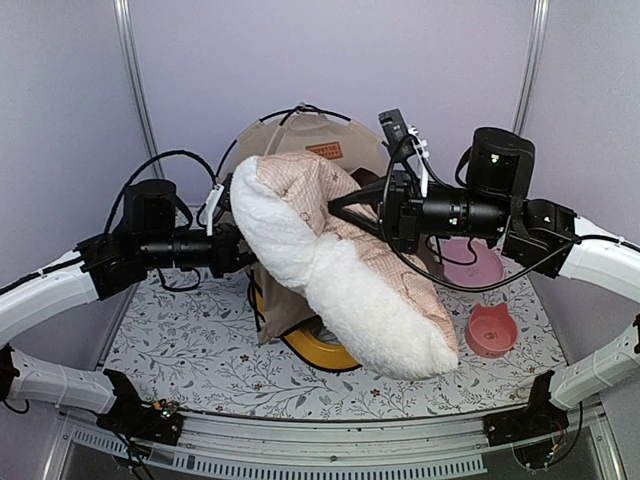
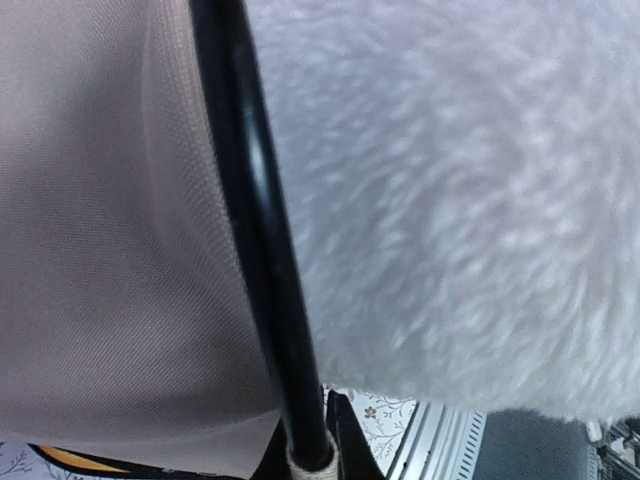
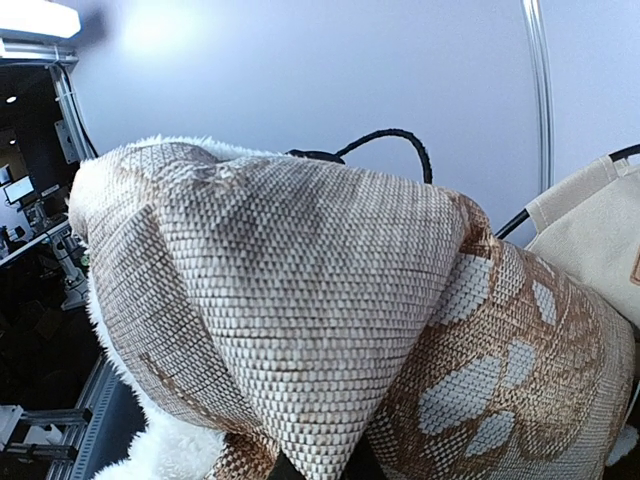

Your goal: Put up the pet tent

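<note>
Where the floral-printed grey table cover (image 1: pixel 180 350) reaches its far edge, the dome-shaped tan fabric pet tent (image 1: pixel 290 140) sits at the middle of that edge. Most of it is hidden by the big pinkish patterned cushion with the white fleecy underside (image 1: pixel 330 270). The cushion hangs slantwise in front of the tent, its top by the tent's left side and its lower end down toward the near right of the surface. It also covers most of a yellow plastic tray (image 1: pixel 318 352) lying under it near the centre.

By the right edge are a round pink bowl (image 1: pixel 475 268) and, nearer, a smaller pink bowl with cat ears (image 1: pixel 490 332), both clear of the cushion. The small brown label patch (image 1: pixel 323 151) high on the tent carries writing too small to read.

The right gripper (image 1: pixel 335 207) is pinched on the cushion's woven face (image 3: pixel 300 300), which bunches to a point at its tips. The left gripper (image 1: pixel 240 252) is closed on the tent's thin black pole (image 2: pixel 260 250), with tan cloth (image 2: pixel 100 250) on one side and fleece (image 2: pixel 460 200) on the other.
</note>
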You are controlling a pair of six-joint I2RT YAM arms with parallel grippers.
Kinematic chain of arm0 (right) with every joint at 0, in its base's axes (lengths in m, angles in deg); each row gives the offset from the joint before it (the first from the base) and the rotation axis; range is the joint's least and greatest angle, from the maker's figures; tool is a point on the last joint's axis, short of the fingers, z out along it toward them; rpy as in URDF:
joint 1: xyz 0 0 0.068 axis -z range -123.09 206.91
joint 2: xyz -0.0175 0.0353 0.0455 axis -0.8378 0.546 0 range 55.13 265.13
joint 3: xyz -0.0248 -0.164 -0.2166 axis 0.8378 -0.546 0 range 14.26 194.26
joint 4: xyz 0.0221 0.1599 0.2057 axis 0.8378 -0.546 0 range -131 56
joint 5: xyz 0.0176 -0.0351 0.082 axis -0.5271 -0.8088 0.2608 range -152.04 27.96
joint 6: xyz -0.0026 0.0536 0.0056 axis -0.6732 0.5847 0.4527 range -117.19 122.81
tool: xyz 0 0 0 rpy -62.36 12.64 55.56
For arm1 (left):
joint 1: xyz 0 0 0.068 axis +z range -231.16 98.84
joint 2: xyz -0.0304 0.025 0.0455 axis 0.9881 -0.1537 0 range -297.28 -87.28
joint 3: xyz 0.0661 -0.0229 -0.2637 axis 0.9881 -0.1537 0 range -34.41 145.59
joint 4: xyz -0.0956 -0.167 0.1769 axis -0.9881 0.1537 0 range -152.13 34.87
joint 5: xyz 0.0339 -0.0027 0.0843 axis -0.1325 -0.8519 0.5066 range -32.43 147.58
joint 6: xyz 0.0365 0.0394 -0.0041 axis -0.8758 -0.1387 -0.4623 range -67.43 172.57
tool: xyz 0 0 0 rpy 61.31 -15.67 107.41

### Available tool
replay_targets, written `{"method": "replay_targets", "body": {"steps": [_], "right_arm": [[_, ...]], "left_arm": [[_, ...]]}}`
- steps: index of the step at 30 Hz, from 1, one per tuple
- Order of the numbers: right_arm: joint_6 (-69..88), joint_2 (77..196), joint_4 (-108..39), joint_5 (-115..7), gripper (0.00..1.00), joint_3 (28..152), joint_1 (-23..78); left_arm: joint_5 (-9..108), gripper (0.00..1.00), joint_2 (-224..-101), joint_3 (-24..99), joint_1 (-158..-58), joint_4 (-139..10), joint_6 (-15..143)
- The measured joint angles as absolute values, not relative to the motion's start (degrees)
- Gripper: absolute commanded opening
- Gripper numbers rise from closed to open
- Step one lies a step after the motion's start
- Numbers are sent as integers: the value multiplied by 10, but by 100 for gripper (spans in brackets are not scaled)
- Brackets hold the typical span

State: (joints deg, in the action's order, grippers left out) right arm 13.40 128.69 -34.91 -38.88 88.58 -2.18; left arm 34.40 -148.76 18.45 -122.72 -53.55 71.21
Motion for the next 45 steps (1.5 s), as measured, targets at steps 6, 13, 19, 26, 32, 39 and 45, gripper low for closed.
{"method": "replay_targets", "body": {"steps": [6, 13, 19, 26, 32, 39, 45], "right_arm": [[128, 1271, -392, -437, 0, 901, -21], [137, 1307, -440, -513, 0, 884, 0], [167, 1403, -525, -631, 0, 910, 19], [193, 1483, -572, -702, 0, 955, 18], [215, 1537, -615, -797, 0, 1018, 14], [220, 1541, -581, -820, 10, 1020, -26], [213, 1538, -479, -777, 46, 976, -66]], "left_arm": [[289, 0, -1488, 186, -1227, -543, 711], [234, 0, -1504, 185, -1226, -549, 715], [212, 0, -1525, 183, -1224, -548, 719], [196, 0, -1530, 181, -1224, -550, 719], [192, 0, -1528, 180, -1224, -554, 720], [197, 0, -1528, 165, -1224, -570, 731], [240, 0, -1535, 162, -1224, -570, 752]]}}
